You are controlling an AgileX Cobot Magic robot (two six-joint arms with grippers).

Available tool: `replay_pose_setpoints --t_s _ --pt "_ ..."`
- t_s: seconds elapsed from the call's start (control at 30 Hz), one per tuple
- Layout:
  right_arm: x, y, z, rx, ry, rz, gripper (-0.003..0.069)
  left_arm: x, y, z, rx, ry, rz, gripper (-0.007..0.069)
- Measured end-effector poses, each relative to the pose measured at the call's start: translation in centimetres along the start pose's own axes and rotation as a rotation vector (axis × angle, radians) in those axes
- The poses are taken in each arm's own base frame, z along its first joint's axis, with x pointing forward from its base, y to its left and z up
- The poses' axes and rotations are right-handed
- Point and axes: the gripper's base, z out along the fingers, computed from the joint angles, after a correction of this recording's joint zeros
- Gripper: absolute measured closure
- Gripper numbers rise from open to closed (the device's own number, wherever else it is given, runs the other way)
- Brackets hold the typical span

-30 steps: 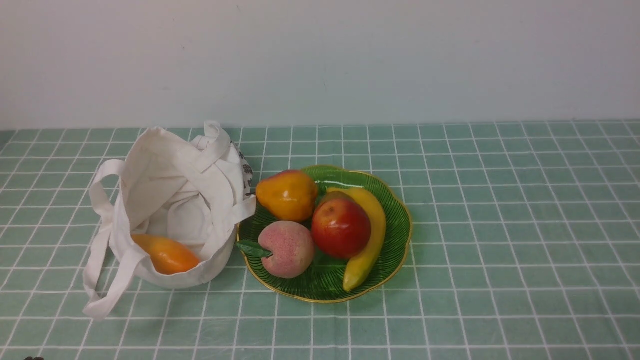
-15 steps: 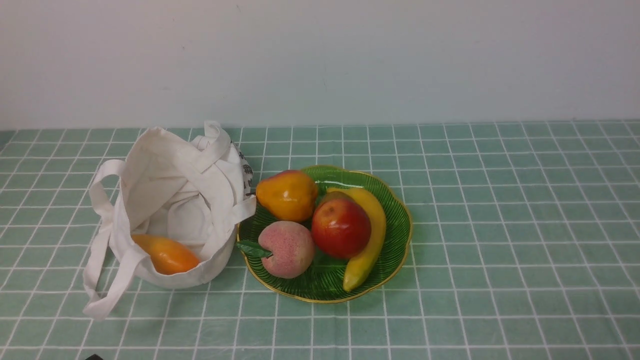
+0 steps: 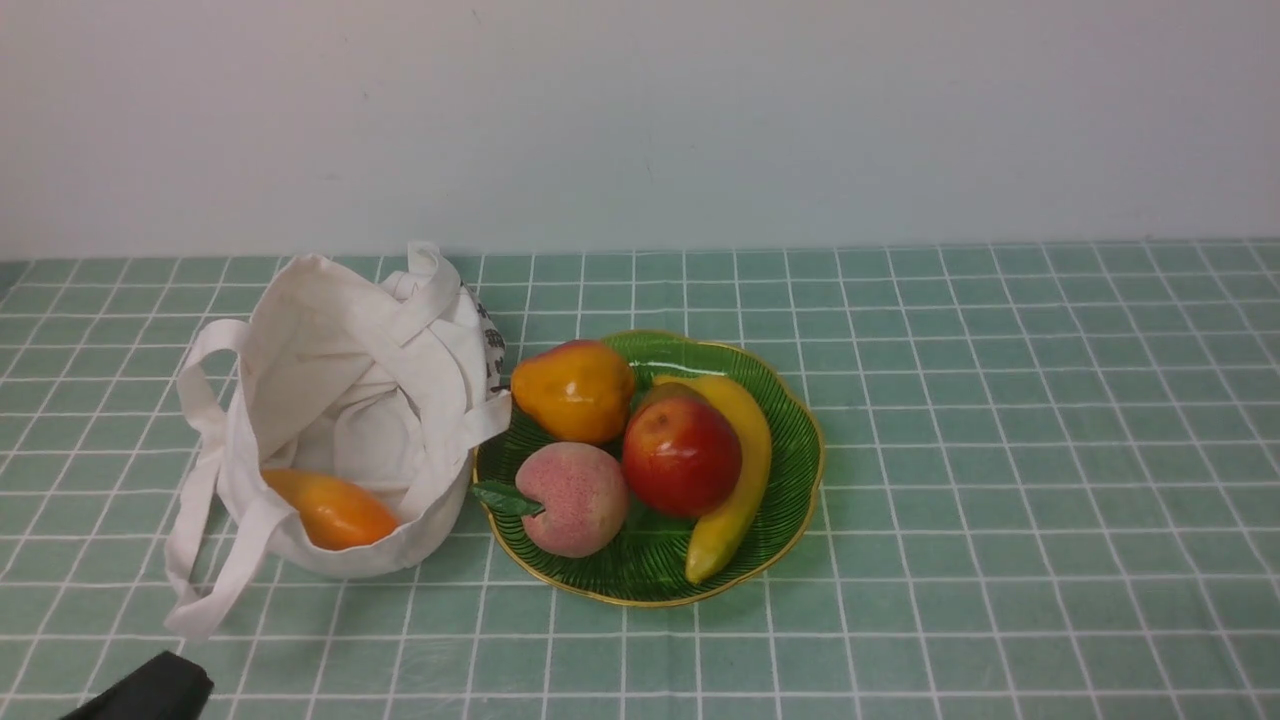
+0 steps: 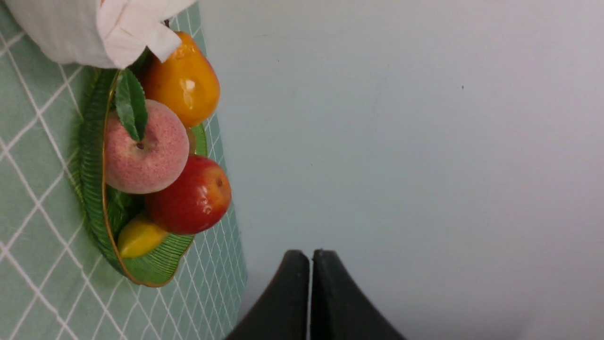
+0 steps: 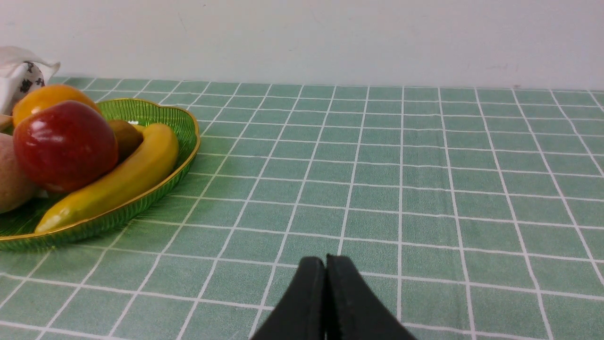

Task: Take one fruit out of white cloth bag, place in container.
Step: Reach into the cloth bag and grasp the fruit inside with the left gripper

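The orange elongated fruit (image 3: 330, 508) lies inside the white cloth bag (image 3: 340, 400), which stands open at the left with its straps hanging down. Beside it on the right sits the green dish (image 3: 790, 450), its rim touching the bag. My left gripper (image 4: 310, 257) is shut with nothing in it; its black tip (image 3: 150, 690) shows at the front view's lower left corner, in front of the bag. My right gripper (image 5: 325, 262) is shut and empty, low over the cloth to the right of the dish (image 5: 186, 127); the front view does not show it.
The dish holds a yellow-orange pear (image 3: 573, 390), a pink peach with a leaf (image 3: 572, 498), a red apple (image 3: 682, 452) and a banana (image 3: 740, 470). A green checked cloth (image 3: 1000, 450) covers the table up to a pale wall (image 3: 700, 120) behind.
My left gripper has come into the front view at the lower left corner, rising toward the bag. The bag, fruit and dish have not moved.
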Motion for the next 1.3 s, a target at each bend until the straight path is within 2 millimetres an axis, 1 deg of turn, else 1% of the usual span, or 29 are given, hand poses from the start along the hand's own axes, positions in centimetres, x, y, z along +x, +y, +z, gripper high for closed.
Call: replay_pose_setpoints --t_s 0.03,0.1,0.13,0.17,0.2,0.23,0.27,0.3,0.33,0.37,0.4,0.43,0.47,0.5,0.57,0.6,0.63,0.67,0.7,0.73,0.8,0.9,0.93,0.97,1.07,1.1,1.13,1.27,1.3 --pt "0.0 0.0 0.0 0.0 0.0 0.0 0.0674 0.0 -0.8 -0.1 0.022 -0.001 0.052 0.0632" --pt "0.0 0.0 0.0 0.0 0.0 0.0 0.0674 0.0 -4.2 -0.6 0.102 -0.009 0.212 0.0632" --pt "0.0 0.0 0.0 0.0 0.0 0.0 0.0674 0.1 -4.5 -0.7 0.112 -0.009 0.215 0.0632" --pt "0.0 0.0 0.0 0.0 0.0 0.0 0.0674 0.1 -7.2 -0.4 0.121 0.015 0.328 0.0632" --pt "0.0 0.0 0.0 0.0 0.0 0.0 0.0674 0.3 -8.3 -0.2 0.128 0.035 0.36 0.0632" --pt "0.0 0.0 0.0 0.0 0.0 0.0 0.0674 0.5 -9.6 0.3 0.113 0.084 0.41 0.0632" --pt "0.0 0.0 0.0 0.0 0.0 0.0 0.0674 0.7 -10.4 1.1 0.081 0.154 0.452 0.0632" --pt "0.0 0.0 0.0 0.0 0.0 0.0 0.0674 1.1 -11.7 1.9 0.054 0.247 0.514 0.0632" --pt "0.0 0.0 0.0 0.0 0.0 0.0 0.0674 1.0 -12.3 3.0 0.009 0.304 0.552 0.0632" --pt "0.0 0.0 0.0 0.0 0.0 0.0 0.0674 1.3 -12.9 4.0 -0.042 0.413 0.614 0.0632" --pt "0.0 0.0 0.0 0.0 0.0 0.0 0.0674 1.2 -13.2 4.9 -0.098 0.482 0.668 0.0632" --pt "0.0 0.0 0.0 0.0 0.0 0.0 0.0674 0.9 -13.8 6.6 -0.191 0.604 0.747 0.0632" --pt "0.0 0.0 0.0 0.0 0.0 0.0 0.0674 0.4 -13.8 7.7 -0.257 0.656 0.782 0.0632" --pt "0.0 0.0 0.0 0.0 0.0 0.0 0.0674 0.3 -13.7 7.9 -0.274 0.667 0.79 0.0632" --pt "0.0 0.0 0.0 0.0 0.0 0.0 0.0674 -1.7 -12.6 11.6 -0.496 0.768 0.869 0.0632" --pt "0.0 0.0 0.0 0.0 0.0 0.0 0.0674 -2.9 -12.0 13.7 -0.598 0.78 0.882 0.0632" --pt "0.0 0.0 0.0 0.0 0.0 0.0 0.0674 -3.3 -11.5 14.5 -0.643 0.788 0.876 0.0632" --pt "0.0 0.0 0.0 0.0 0.0 0.0 0.0674 -3.4 -11.4 14.7 -0.649 0.789 0.867 0.0632" --pt "0.0 0.0 0.0 0.0 0.0 0.0 0.0674 -4.3 -10.5 16.5 -0.729 0.795 0.858 0.0631" --pt "0.0 0.0 0.0 0.0 0.0 0.0 0.0674 -4.8 -10.0 17.9 -0.768 0.802 0.843 0.0631" --pt "0.0 0.0 0.0 0.0 0.0 0.0 0.0674 -5.4 -9.0 19.6 -0.804 0.813 0.816 0.0631" --pt "0.0 0.0 0.0 0.0 0.0 0.0 0.0674 -6.2 -6.9 22.8 -0.859 0.815 0.768 0.0618" --pt "0.0 0.0 0.0 0.0 0.0 0.0 0.0674 -6.2 -7.0 22.8 -0.857 0.81 0.77 0.0618" --pt "0.0 0.0 0.0 0.0 0.0 0.0 0.0674 -6.6 -6.0 24.0 -0.883 0.802 0.755 0.0598" --pt "0.0 0.0 0.0 0.0 0.0 0.0 0.0674 -7.3 -4.1 25.3 -0.943 0.787 0.745 0.0533" --pt "0.0 0.0 0.0 0.0 0.0 0.0 0.0674 -7.3 -4.1 25.3 -0.943 0.783 0.743 0.0533" --pt "0.0 0.0 0.0 0.0 0.0 0.0 0.0674 -7.7 -3.1 25.7 -0.983 0.771 0.737 0.0486" --pt "0.0 0.0 0.0 0.0 0.0 0.0 0.0674 -8.4 -1.0 26.6 -1.065 0.721 0.721 0.0355" --pt "0.0 0.0 0.0 0.0 0.0 0.0 0.0674 -8.7 -0.3 26.9 -1.08 0.694 0.716 0.0302"
